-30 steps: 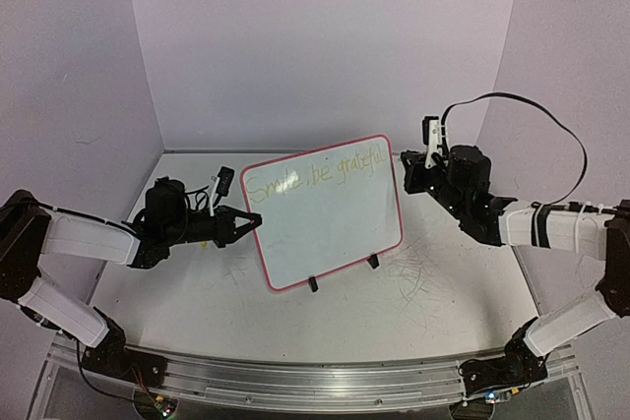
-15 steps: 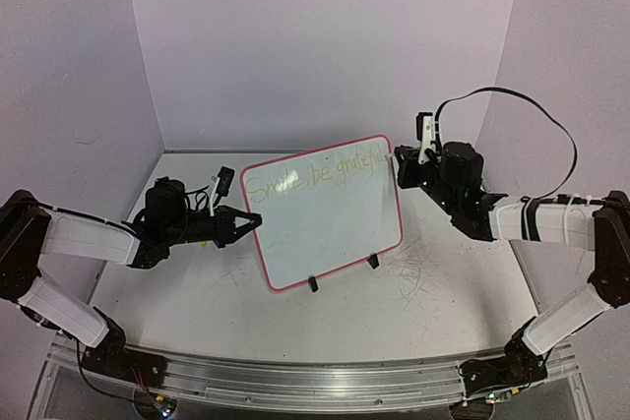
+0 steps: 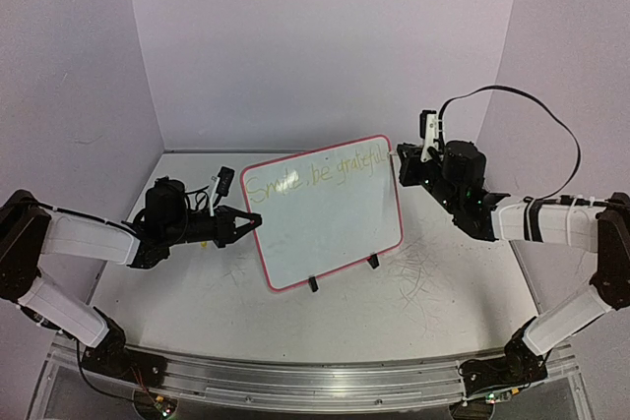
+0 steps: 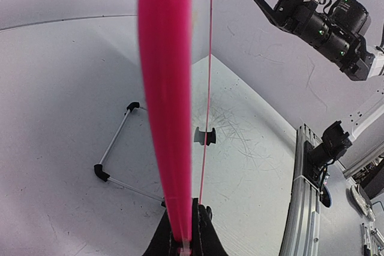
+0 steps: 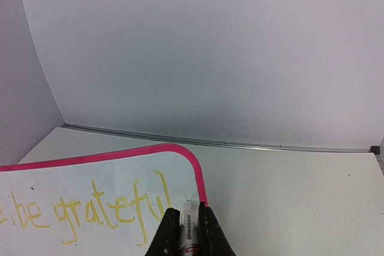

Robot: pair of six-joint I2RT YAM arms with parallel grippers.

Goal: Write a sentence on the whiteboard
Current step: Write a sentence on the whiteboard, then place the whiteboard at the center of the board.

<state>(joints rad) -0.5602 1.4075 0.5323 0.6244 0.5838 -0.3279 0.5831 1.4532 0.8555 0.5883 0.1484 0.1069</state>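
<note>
The whiteboard (image 3: pixel 330 218) stands near the middle of the desk (image 3: pixel 197 292), leaning back on two black clip feet (image 3: pixel 313 284). The sentence (image 3: pixel 315 174) runs along its top edge in pale yellow and reads "Smile, be grateful".

The left gripper (image 3: pixel 254 223) is clamped on the board's left frame edge, which the left wrist view shows pinched between the fingers. The right gripper (image 5: pixel 187 217) is closed on a marker (image 5: pixel 189 227), whose tip sits at the board's top right corner, just past the last letter and beside the pink frame.

The board looks light and stiff, with a glossy, slippery face. On such small feet it would likely slide or tip under pen pressure, so the thin frame is the sensible place to hold it, not the writing face.

The written line has almost no room left before the right frame, while the board below it is blank. The desk's right and near sides offer open space for the arm. The back wall stands well behind the board.
</note>
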